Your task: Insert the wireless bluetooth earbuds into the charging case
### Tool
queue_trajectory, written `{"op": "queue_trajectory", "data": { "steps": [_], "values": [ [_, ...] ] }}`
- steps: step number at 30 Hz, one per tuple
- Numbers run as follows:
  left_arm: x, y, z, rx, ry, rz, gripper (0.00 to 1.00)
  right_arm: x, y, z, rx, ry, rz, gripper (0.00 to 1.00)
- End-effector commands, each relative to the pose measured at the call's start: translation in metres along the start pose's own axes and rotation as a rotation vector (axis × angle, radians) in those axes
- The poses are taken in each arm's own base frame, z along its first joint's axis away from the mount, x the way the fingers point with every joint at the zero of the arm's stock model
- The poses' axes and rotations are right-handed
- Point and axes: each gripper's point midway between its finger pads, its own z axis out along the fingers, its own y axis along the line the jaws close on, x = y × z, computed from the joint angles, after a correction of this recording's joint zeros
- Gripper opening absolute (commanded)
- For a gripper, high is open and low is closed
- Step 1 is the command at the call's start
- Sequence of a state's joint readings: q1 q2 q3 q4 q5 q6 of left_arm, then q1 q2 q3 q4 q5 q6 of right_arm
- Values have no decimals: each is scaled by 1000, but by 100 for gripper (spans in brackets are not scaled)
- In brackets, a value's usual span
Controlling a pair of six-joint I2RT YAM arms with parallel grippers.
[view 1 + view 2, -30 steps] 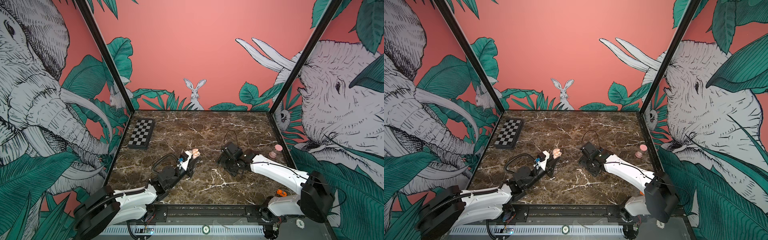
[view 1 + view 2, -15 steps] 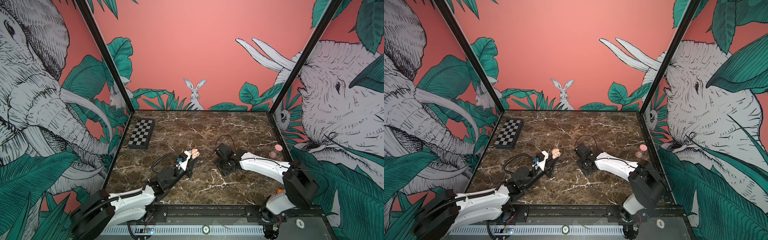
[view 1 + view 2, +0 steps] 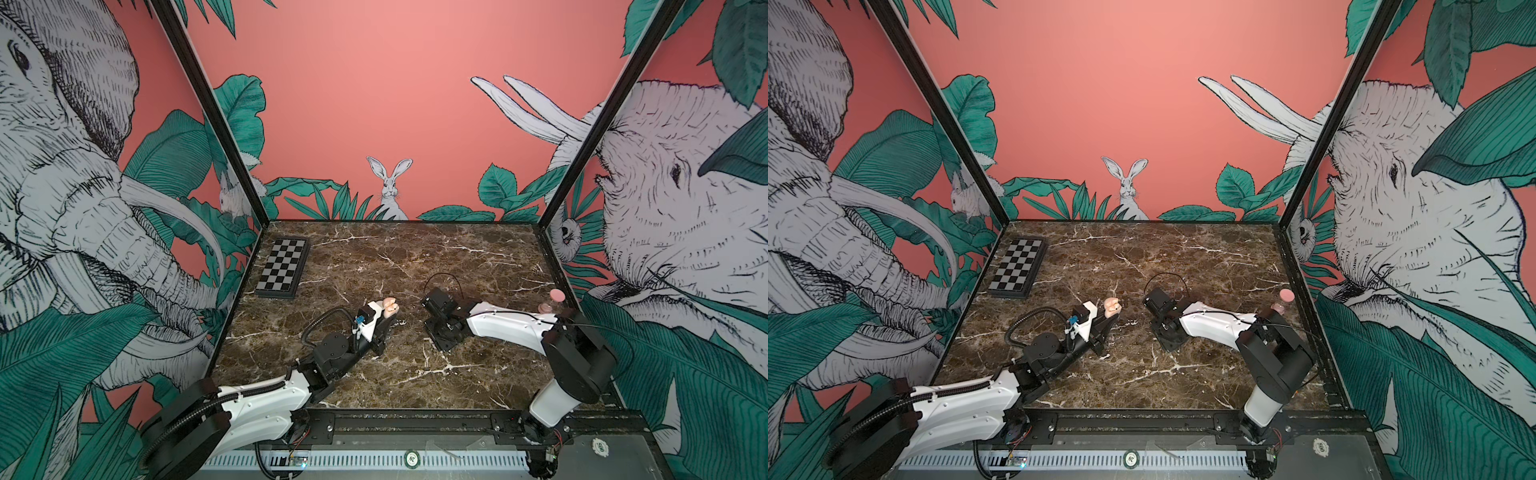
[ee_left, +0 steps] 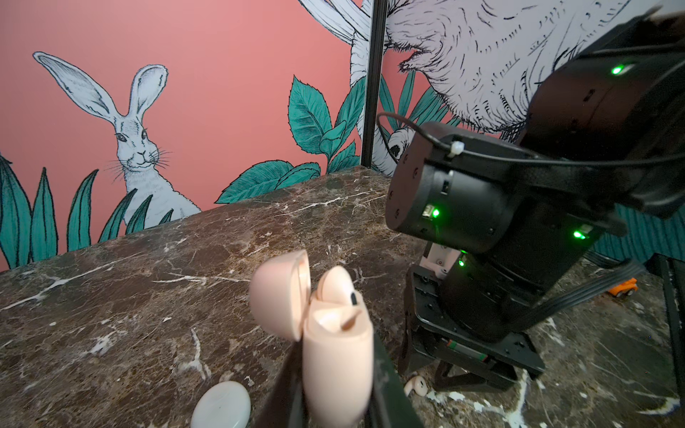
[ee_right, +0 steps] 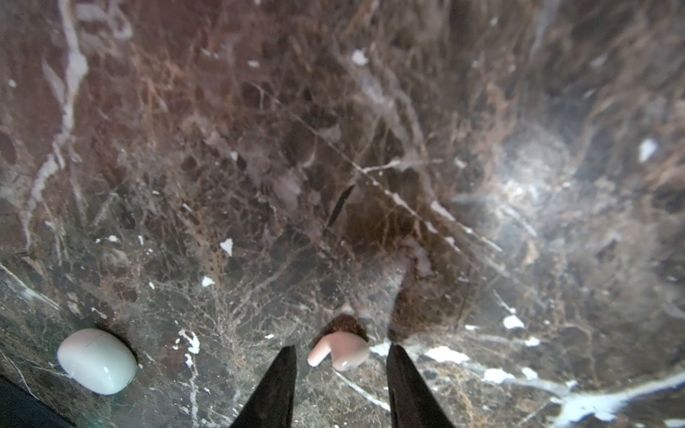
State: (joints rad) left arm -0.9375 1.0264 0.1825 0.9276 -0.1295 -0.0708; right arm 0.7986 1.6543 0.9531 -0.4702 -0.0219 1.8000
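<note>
Noted one loose bud [image 5: 339,350] lying flat on the desk [image 5: 333,148], near mid-desk, a little toward the front edge. Found it directly between the fingers of the right gripper [image 5: 341,352], stem toward one finger, bulb toward the other. Saw jaws partway apart, with a sliver of marble on each side of the bud; no contact visible, nothing held. Put fingertips low, close to the marble; cannot tell whether touching it.

Noted left gripper [image 4: 335,346] clamped on the body of the pink case [image 4: 337,363], held upright above the desk, to the left of the right gripper, lid [image 4: 278,296] hinged open. Made out a second bud [image 4: 335,287] seated in the case, bulb proud of the rim.

Checked views against each other.
- Right wrist only: gaps between fingers and loose bud.
- Left wrist only: seated bud, plus the loose bud [image 4: 415,385] at the foot of the right gripper.
- Both top views: could not see the loose bud beneath the right gripper. Picked up the pink case [image 3: 390,307] [image 3: 1112,307] only as a pale blob at the left gripper's tip.

Marked white case [image 5: 97,361] closed on the desk, near the loose bud but apart from it. Marked chessboard [image 3: 283,270] toward the back left corner.
</note>
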Motion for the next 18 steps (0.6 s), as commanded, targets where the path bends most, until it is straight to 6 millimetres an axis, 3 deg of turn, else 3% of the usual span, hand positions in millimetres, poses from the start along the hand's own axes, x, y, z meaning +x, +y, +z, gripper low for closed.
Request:
{"op": "queue_trajectory", "data": {
  "steps": [1,4,12,18],
  "values": [
    [-6,-1,0,2,-26,-5,0,2,0,3,8,3,4,37],
    [-6,-1,0,-2,-24,-3,0,4,-2,7,17,9,4,31],
    [-4,0,1,-4,-19,-3,0,6,-4,11,27,27,2,29],
    [-4,0,1,-7,-18,-5,0,6,-5,15,33,24,-17,23]
  ]
}}
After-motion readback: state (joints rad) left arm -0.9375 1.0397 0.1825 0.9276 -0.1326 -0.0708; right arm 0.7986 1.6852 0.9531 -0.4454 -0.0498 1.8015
